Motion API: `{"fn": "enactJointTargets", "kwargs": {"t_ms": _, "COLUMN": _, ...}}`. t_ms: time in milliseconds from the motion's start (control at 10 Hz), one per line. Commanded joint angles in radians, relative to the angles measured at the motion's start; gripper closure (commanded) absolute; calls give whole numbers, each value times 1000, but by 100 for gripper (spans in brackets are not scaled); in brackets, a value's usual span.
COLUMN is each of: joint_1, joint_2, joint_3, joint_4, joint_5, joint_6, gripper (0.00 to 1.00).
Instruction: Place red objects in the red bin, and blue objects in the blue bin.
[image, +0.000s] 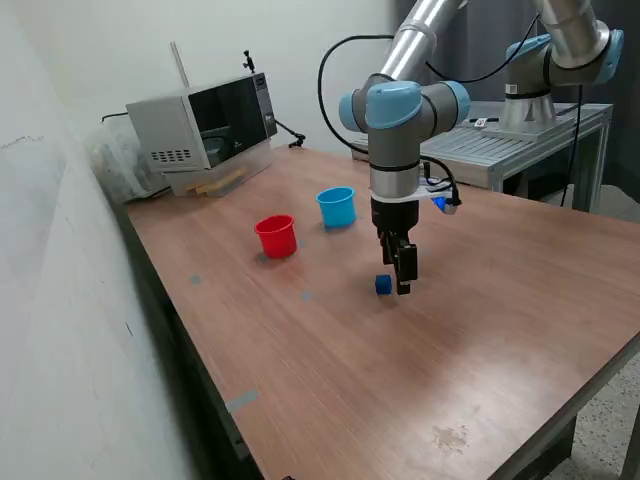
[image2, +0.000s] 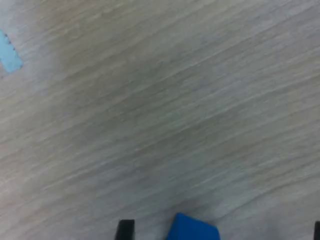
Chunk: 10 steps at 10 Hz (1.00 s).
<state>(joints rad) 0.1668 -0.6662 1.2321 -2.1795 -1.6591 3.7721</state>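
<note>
One dark blue cube (image: 383, 285) lies on the wooden table (image: 330, 370). My gripper (image: 402, 284) hangs low right beside it, on the exterior view's right. In the wrist view the blue cube (image2: 192, 230) shows between the two dark fingertips (image2: 125, 230), nearer to one of them, and the gripper (image2: 221, 234) is open. The red bin (image: 276, 236) and the light blue bin (image: 337, 206) stand upright side by side farther back, the red one on the exterior view's left. No red objects are in view.
A microwave (image: 205, 125) stands at the table's far corner by the wall. A second arm (image: 560, 50) stands on a metal bench (image: 520, 140) behind. Small bluish tape marks (image: 241, 400) dot the table. The table's edges run along the near and left sides.
</note>
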Motion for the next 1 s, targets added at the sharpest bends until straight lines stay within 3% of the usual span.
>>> {"fn": "enactJointTargets", "kwargs": {"t_ms": 0, "joint_1": -16, "joint_2": 0, "joint_3": -2, "joint_4": -3, "joint_5": -1, "joint_6": 0, "gripper": 0}}
{"fn": "enactJointTargets", "kwargs": {"t_ms": 600, "joint_1": -36, "joint_2": -1, "joint_3": 7, "joint_4": -8, "joint_5": -1, "joint_6": 0, "gripper": 0}}
{"fn": "enactJointTargets", "kwargs": {"t_ms": 700, "joint_1": -33, "joint_2": -1, "joint_3": 12, "joint_4": -8, "joint_5": -1, "joint_6": 0, "gripper": 100}}
{"fn": "enactJointTargets", "kwargs": {"t_ms": 900, "joint_1": -29, "joint_2": -1, "joint_3": 26, "joint_4": -9, "joint_5": -1, "joint_6": 0, "gripper": 100}}
